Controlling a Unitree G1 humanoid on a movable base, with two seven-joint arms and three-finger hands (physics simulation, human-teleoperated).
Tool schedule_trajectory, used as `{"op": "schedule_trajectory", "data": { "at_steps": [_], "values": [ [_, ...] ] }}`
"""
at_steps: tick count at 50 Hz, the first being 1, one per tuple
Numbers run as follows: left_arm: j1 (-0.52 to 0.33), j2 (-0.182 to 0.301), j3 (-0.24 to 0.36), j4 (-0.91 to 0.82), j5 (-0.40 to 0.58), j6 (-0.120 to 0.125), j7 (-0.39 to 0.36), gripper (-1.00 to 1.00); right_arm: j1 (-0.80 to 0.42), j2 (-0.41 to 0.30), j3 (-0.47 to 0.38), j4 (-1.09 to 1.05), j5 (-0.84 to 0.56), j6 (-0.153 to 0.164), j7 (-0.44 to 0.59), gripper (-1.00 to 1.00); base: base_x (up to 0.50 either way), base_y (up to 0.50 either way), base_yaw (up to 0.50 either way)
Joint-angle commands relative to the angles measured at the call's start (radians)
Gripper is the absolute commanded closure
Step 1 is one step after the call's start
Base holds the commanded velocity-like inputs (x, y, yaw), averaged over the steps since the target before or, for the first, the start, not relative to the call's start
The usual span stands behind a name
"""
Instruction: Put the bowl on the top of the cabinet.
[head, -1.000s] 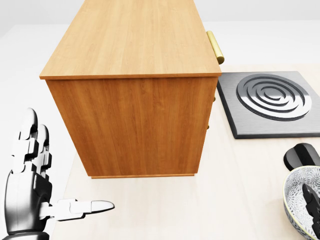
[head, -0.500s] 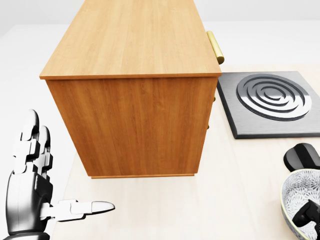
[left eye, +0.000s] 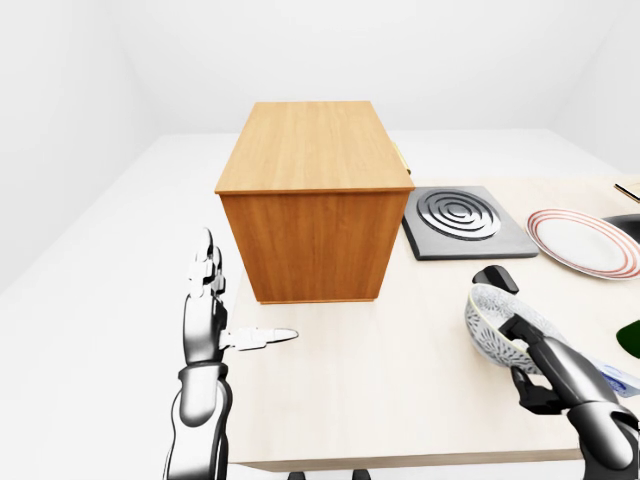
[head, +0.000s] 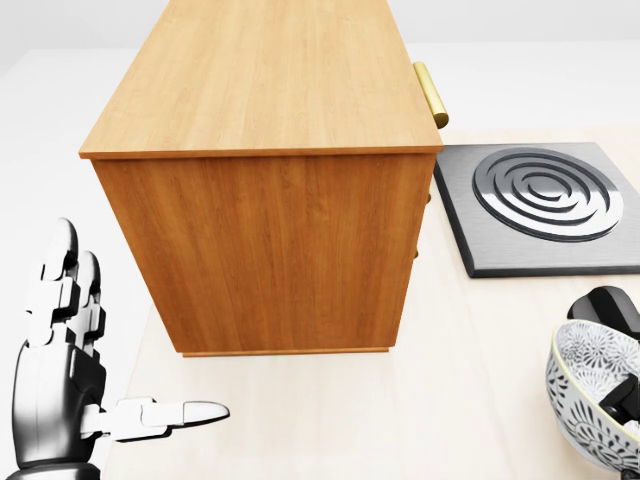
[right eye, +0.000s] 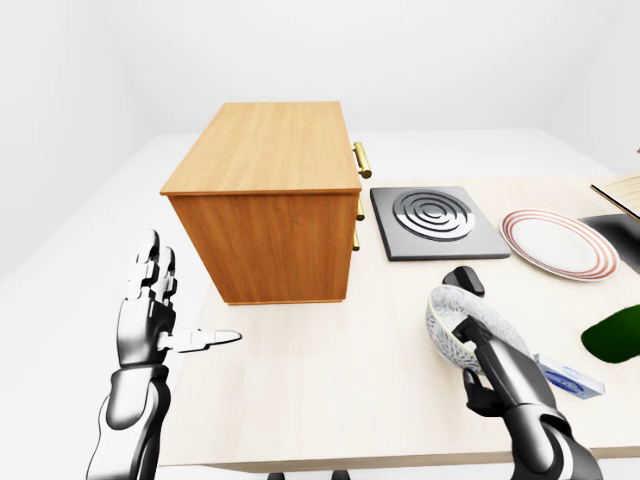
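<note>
Patterned bowl (head: 592, 402) shifted left, tilted; right hand (right eye: 487, 362) apparently clamped on rim; left hand (head: 62, 385) splayed, empty.

Even, bright, diffuse light is rendered throughout; only faint soft shadows are cast. Everything is kept sharp, without glare, blur or edge distortion.

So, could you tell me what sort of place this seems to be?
Probably a simulated kitchen worktop: a grey hob plate with concentric rings, a red-rimmed white plate and a patterned ceramic bowl beside a wooden cabinet.
</note>
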Motion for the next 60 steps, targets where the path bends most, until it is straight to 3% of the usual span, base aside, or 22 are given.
{"op": "schedule_trajectory", "data": {
  "at_steps": [1, 9, 21, 24, 29, 32, 35, 40, 44, 51, 60],
  "values": [
    [-0.001, 0.000, 0.000, -0.005, -0.001, 0.000, 0.000, -1.00, -0.013, 0.046, -0.081, -0.226, 0.091, 0.000, 0.118, 1.00, 0.00, 0.00, 0.00],
    [0.000, 0.000, 0.000, -0.008, -0.001, 0.000, -0.002, -1.00, -0.063, 0.043, -0.105, -0.359, 0.145, 0.000, 0.140, 1.00, 0.00, 0.00, 0.00],
    [-0.003, 0.000, -0.002, 0.008, 0.000, 0.000, 0.001, -1.00, -0.377, -0.252, 0.013, -0.181, 0.068, 0.000, 0.140, 1.00, 0.00, 0.00, 0.00],
    [-0.003, 0.000, -0.002, 0.005, 0.000, 0.000, 0.000, -1.00, -0.479, -0.331, 0.070, -0.083, 0.046, 0.050, 0.140, 1.00, 0.00, 0.00, 0.00],
    [-0.004, 0.001, -0.002, 0.003, -0.001, 0.000, 0.000, -1.00, -0.654, -0.433, 0.170, 0.113, 0.020, 0.096, 0.079, 1.00, 0.00, 0.00, 0.00],
    [-0.005, 0.001, -0.002, 0.003, -0.003, 0.000, -0.001, -1.00, -0.750, -0.466, 0.222, 0.240, 0.017, 0.108, 0.042, 1.00, 0.00, 0.00, 0.00],
    [-0.010, 0.001, -0.001, 0.012, -0.003, 0.000, -0.001, -1.00, -0.832, -0.489, 0.270, 0.378, 0.008, 0.102, -0.005, 1.00, 0.00, 0.00, 0.00],
    [-0.013, 0.001, 0.000, 0.016, -0.004, 0.000, 0.000, -1.00, -1.019, -0.521, 0.354, 0.669, -0.023, 0.059, -0.104, 1.00, 0.00, 0.00, 0.00],
    [-0.010, 0.001, -0.002, 0.013, -0.004, 0.000, -0.001, -1.00, -1.259, -0.525, 0.436, 1.047, -0.059, 0.000, -0.212, 1.00, 0.00, 0.00, 0.00],
    [-0.010, 0.002, -0.002, 0.012, -0.006, 0.000, -0.003, -1.00, -1.558, -0.523, 0.521, 1.501, -0.125, 0.000, -0.391, 1.00, 0.00, 0.00, 0.00],
    [-0.010, 0.002, -0.002, 0.013, -0.009, 0.000, -0.007, -1.00, -1.684, -0.507, 0.541, 1.637, -0.149, 0.000, -0.454, 1.00, 0.00, 0.00, 0.00]
  ]
}}
